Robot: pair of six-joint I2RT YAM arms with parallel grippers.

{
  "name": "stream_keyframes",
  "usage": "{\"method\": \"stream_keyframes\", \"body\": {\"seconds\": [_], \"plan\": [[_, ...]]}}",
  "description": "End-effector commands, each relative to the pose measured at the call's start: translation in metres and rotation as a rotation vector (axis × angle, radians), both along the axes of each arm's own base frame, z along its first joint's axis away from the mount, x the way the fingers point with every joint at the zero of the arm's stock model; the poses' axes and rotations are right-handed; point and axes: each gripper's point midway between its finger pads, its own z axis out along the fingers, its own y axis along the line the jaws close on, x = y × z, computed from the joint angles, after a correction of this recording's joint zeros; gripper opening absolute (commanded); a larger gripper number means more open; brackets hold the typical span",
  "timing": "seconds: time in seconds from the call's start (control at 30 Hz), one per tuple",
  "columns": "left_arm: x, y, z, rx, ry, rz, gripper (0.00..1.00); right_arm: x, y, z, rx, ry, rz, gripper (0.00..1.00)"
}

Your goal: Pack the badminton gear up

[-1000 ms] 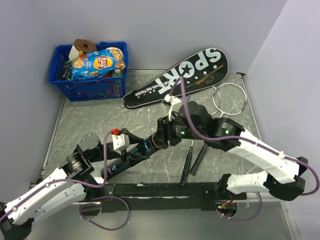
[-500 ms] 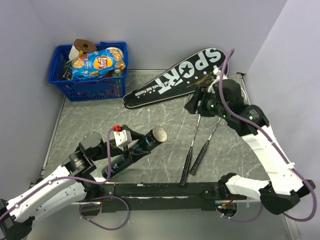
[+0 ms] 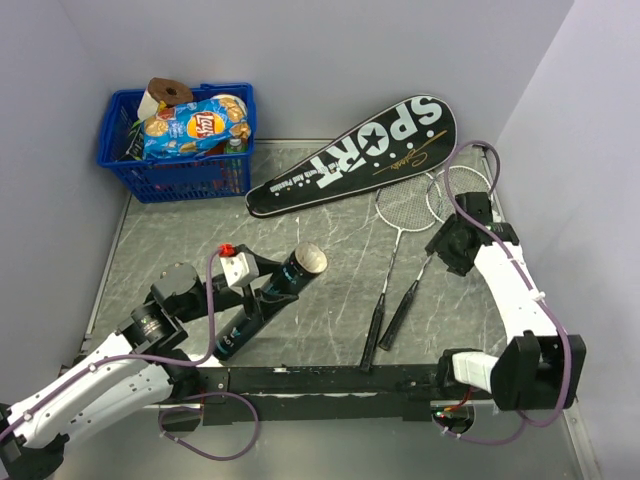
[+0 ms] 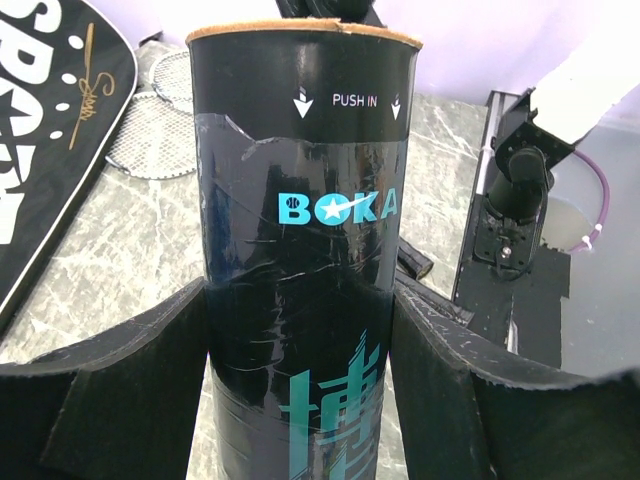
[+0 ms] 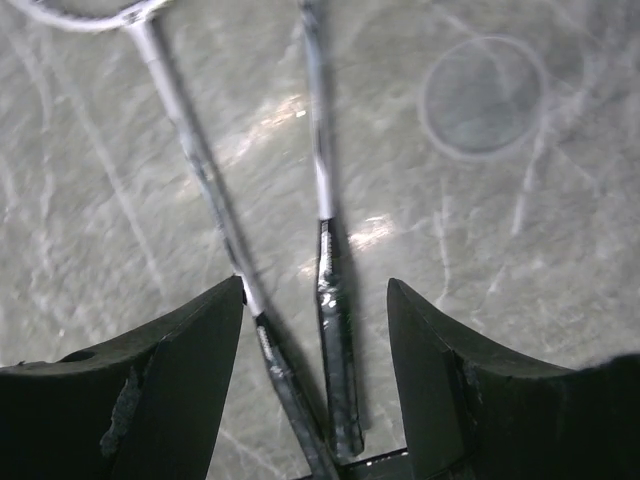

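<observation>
Top external view, findings. The grey marbled table (image 3: 170,250) carries all the gear noted below.

1. The dark cylindrical tube (image 3: 300,268) is held off the table near the middle of the near edge. It is tilted, its open end raised and pointing toward the far right corner. The left wrist view shows the lettering "PUSH IN" and "BOKA" on its wall.
2. The left gripper (image 4: 300,300) has its black fingers (image 4: 130,390) pressed against both sides of the tube, clamping it.
3. The two silver rackets with black handles (image 3: 388,270) lie flat on the right half of the table. Their heads lie toward the far right corner and their handles point to the near edge, close together.
4. The right gripper (image 3: 447,250) is beside the racket shafts, near the right edge. In the right wrist view its fingers (image 5: 170,380) stand spread apart with nothing between them, and both racket shafts and handle tops show on the table below.
5. The large black racket-shaped cover lettered "SPORT" (image 3: 360,155) lies flat along the far edge, its wide end toward the far right corner, just beside the racket heads.
6. The blue plastic basket of snacks (image 3: 180,170) sits in the far left corner, right beside the narrow end of the cover.
</observation>
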Motion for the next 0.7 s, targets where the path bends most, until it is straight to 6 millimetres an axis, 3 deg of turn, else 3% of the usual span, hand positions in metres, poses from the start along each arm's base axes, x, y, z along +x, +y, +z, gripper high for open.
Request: {"method": "stream_keyframes", "body": {"seconds": [0.0, 0.27, 0.67], "plan": [[0.002, 0.004, 0.04, -0.092, -0.038, 0.033, 0.01, 0.02, -0.02, -0.011, 0.013, -0.026, -0.084, 0.66], [0.006, 0.004, 0.037, -0.09, -0.019, 0.056, 0.01, 0.039, -0.052, -0.047, -0.043, 0.068, -0.172, 0.6], [0.012, 0.003, 0.03, -0.074, 0.002, 0.074, 0.01, 0.046, -0.071, -0.088, -0.067, 0.176, -0.209, 0.56]]}}
